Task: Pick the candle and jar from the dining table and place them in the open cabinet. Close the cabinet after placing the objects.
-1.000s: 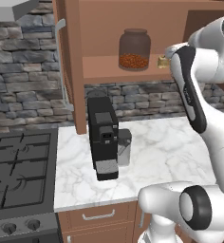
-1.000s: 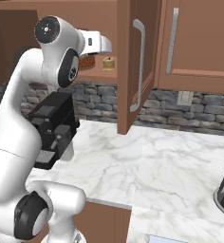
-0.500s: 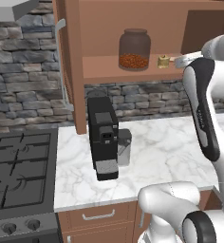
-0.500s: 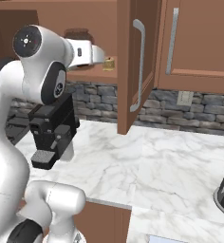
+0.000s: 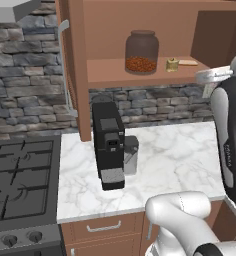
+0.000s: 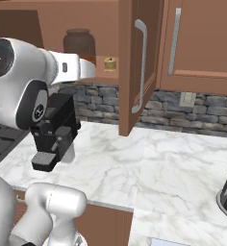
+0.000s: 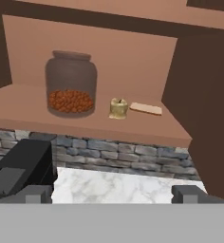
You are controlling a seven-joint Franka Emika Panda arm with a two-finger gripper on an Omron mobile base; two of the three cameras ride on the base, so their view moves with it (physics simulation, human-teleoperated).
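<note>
— Hand view first: the jar (image 7: 70, 90) and the candle (image 7: 117, 108) both sit on the shelf (image 7: 85, 121) of the cabinet (image 7: 133, 52), candle just beside the jar, a flat tan slab (image 7: 145, 108) next to it. See it?

— I do. From the left base view the jar (image 5: 141, 52) stands upright and the candle (image 5: 172, 64) is apart from it, nothing leaning. What about the pincer (image 7: 111, 194)?

— Spread wide, its tips well apart, nothing between them. A second ago the arm's end was right at the shelf by the candle; now it has drawn back and hangs out over the tabletop (image 5: 160, 155), off from the shelf edge.

— So the placing looks finished?

— I'd say so. Both things are in, the hand is free. What's left is the two doors, which both stand open, edge toward us, with a silver handle (image 6: 143, 67) facing out in the right base view.

— And the coffee machine (image 5: 109, 145) below?

— Under the shelf, clear of the doors' swing as far as I can judge.
</note>
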